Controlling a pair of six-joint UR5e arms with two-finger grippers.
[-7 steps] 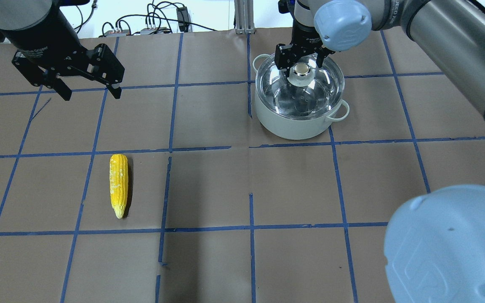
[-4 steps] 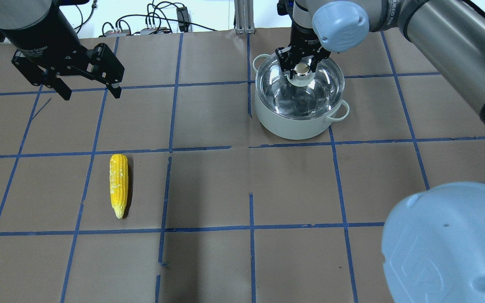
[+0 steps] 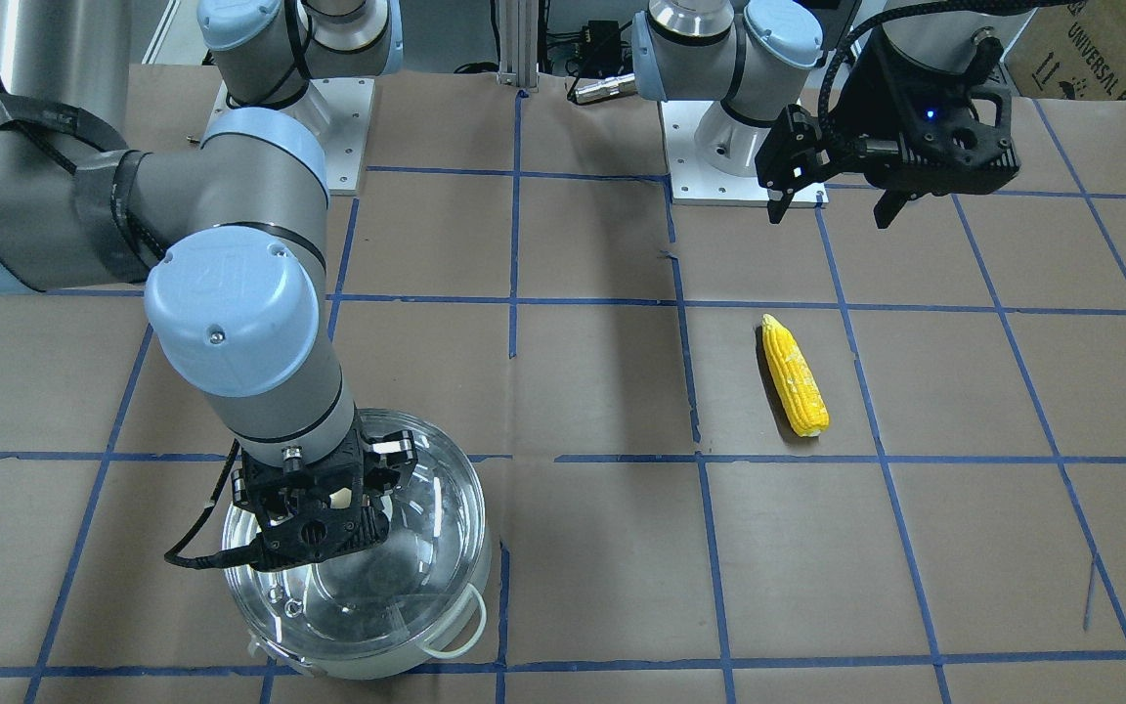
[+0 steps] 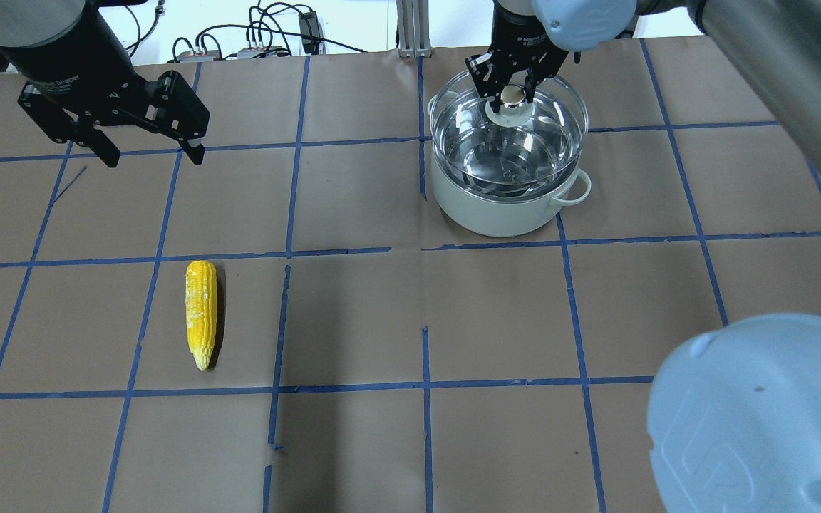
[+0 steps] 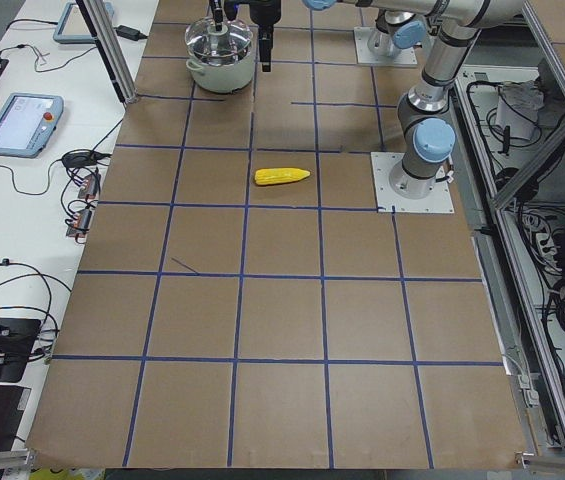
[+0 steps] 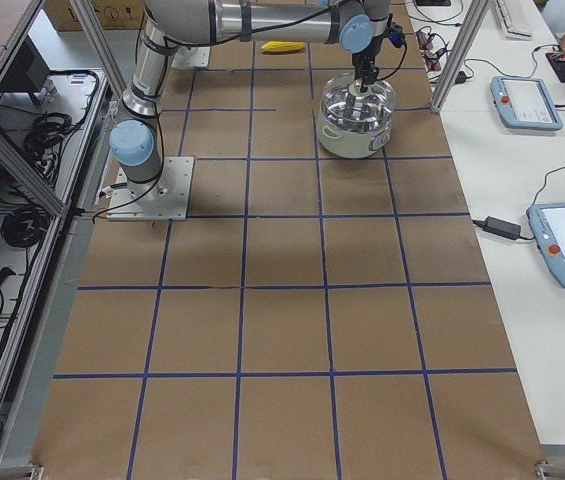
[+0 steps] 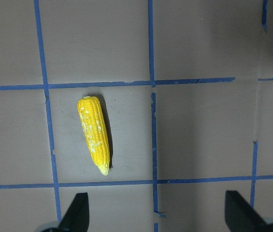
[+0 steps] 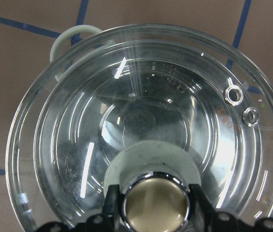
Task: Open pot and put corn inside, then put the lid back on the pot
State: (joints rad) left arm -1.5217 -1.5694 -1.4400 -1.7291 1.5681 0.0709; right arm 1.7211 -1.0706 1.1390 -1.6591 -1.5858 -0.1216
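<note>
The pale pot (image 4: 496, 210) stands at the far right of the table, at the near left in the front-facing view (image 3: 368, 670). My right gripper (image 4: 511, 96) is shut on the cream knob (image 8: 155, 203) of the glass lid (image 4: 549, 132) and holds the lid a little above the pot's rim; the lid (image 3: 431, 528) hangs roughly level. The yellow corn (image 4: 201, 313) lies on the table at the near left, point towards me; it also shows in the left wrist view (image 7: 94, 133). My left gripper (image 4: 152, 157) is open and empty, hovering above the table beyond the corn.
Blue tape lines grid the brown table. Cables and small boxes (image 4: 261, 43) and an aluminium post (image 4: 410, 28) stand at the far edge. My right arm's elbow (image 4: 760, 413) fills the near right corner. Teach pendants (image 6: 527, 100) lie on a side table.
My right gripper closed on the lid's knob and raised the lid off the pot. The left gripper and the corn have not moved.
</note>
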